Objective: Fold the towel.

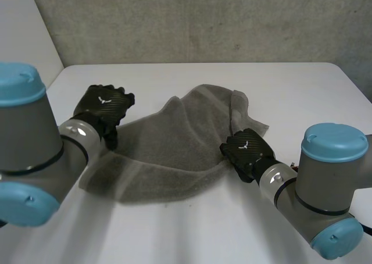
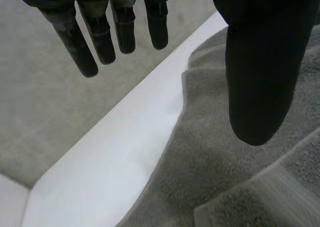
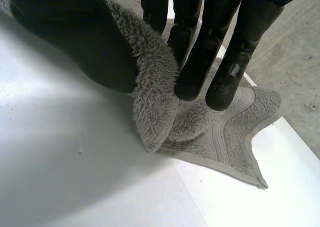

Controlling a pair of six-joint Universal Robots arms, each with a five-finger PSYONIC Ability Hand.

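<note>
1. Head view: the towel lies rumpled in the middle of the white table, bunched and uneven, with no neat fold in it, so the job looks barely begun. The left hand sits at one side edge of the towel and the right hand at the opposite side. A bare grey wall stands beyond the table. Nothing else is on the tabletop to get in the way.

2. Left wrist view: this hand's fingers are straight and spread over bare table and the wall beyond it. The thumb hangs above the cloth. It holds nothing, and the towel's edge runs between the thumb and the fingers.

3. Right wrist view: this hand's fingers and thumb pinch a raised ridge of towel between them. Beyond the fingertips a hemmed corner lies flat on the table.

4. What is left, I judge: the left hand has to take its edge, the cloth needs smoothing, and then it is folded over. The creases are the main hindrance.
</note>
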